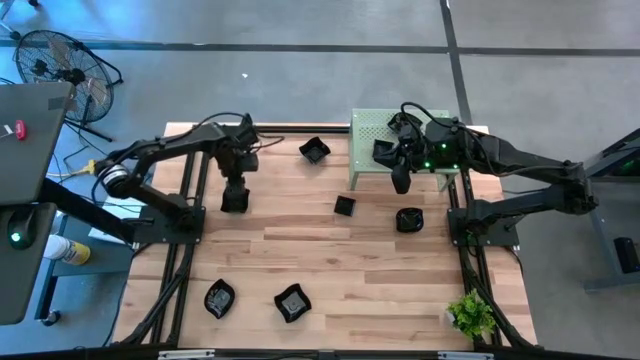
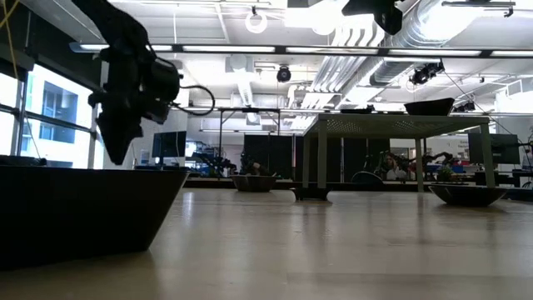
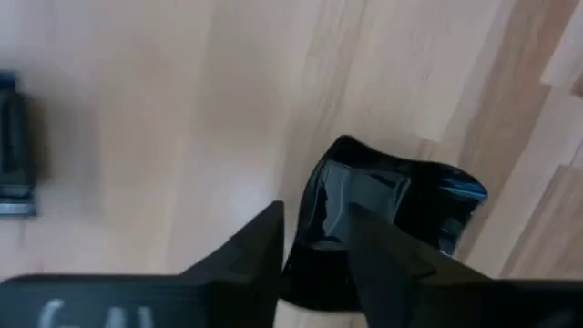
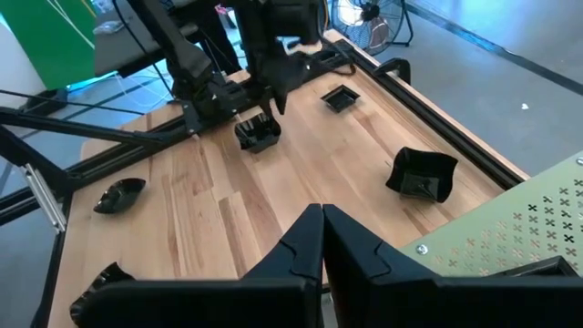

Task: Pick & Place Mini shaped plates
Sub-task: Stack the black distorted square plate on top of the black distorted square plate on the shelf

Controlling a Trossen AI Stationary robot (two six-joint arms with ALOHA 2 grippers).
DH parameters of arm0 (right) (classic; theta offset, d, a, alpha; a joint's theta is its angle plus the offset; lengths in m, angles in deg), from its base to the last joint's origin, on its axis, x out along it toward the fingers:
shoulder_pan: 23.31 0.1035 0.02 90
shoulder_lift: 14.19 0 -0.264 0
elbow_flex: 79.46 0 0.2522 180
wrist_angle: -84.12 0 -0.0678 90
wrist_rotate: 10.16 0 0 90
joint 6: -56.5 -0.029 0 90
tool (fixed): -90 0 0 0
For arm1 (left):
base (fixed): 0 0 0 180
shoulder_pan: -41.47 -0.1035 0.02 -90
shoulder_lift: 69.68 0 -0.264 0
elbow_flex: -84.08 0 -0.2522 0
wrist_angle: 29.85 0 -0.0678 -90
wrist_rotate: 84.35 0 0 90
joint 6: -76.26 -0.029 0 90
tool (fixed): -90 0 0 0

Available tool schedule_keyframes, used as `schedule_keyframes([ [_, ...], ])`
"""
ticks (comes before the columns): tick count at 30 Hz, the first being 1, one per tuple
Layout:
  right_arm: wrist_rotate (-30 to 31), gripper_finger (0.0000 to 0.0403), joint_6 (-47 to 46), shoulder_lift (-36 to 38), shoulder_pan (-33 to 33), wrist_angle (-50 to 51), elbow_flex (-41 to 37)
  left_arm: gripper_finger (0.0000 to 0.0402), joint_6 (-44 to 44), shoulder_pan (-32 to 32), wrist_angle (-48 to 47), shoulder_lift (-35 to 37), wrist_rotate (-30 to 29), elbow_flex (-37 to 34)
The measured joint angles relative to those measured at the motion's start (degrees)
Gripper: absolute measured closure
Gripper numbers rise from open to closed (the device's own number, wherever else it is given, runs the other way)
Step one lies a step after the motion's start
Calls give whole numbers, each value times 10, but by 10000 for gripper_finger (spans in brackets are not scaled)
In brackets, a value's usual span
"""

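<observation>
My left claw (image 3: 314,251) is above a black plate's (image 3: 392,205) rim on the worktop (image 1: 330,260); my right claw (image 4: 322,239), pressed together, hovers above the green stand (image 1: 368,140); no writing readable.

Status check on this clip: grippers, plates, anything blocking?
Left gripper at a black plate, rim below its fingers. Right gripper shut, empty, beside the green stand. Other plates scattered; nothing blocking.
</observation>
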Motion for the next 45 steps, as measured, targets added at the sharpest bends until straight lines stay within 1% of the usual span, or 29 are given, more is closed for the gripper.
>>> schedule_keyframes([
  [2,0,401,0,0,0,0,0,266,-17,-2,20,-7,0,-14],
  [4,0,401,0,0,0,0,0,258,-35,-2,40,-12,-12,-31],
  [8,0,399,0,0,0,0,0,261,-39,-3,73,-13,-40,-45],
  [10,0,401,0,0,0,-1,0,275,-40,-6,69,-13,-37,-47],
  [13,1,401,0,0,0,-3,0,314,-45,-7,64,-13,6,-47],
  [14,2,399,0,0,0,-3,0,330,-51,-6,64,-13,13,-47],
  [17,2,399,3,0,0,-4,0,380,-65,-6,59,-13,14,-47],
  [18,3,400,4,0,0,-4,0,390,-65,-6,56,-13,15,-47],
  [23,3,399,5,0,0,-4,0,397,-48,-6,35,-6,20,-44],
  [25,3,399,4,0,0,-4,0,399,-23,-6,22,0,40,-29],
  [28,3,401,1,0,0,-4,0,400,37,-6,-8,10,83,1],
  [30,2,400,0,2,0,-4,0,400,96,5,-15,20,109,23],
  [34,2,400,-1,12,5,-4,0,401,217,71,-7,40,89,60],
  [38,2,401,-2,29,15,-4,0,401,399,157,84,46,99,66],
  [40,3,399,-5,37,19,-5,0,401,485,201,145,46,100,63],
  [42,3,400,-12,43,22,-5,1,401,558,245,193,39,83,62],
  [45,3,401,-13,48,22,-5,1,401,640,299,249,19,42,61],
])
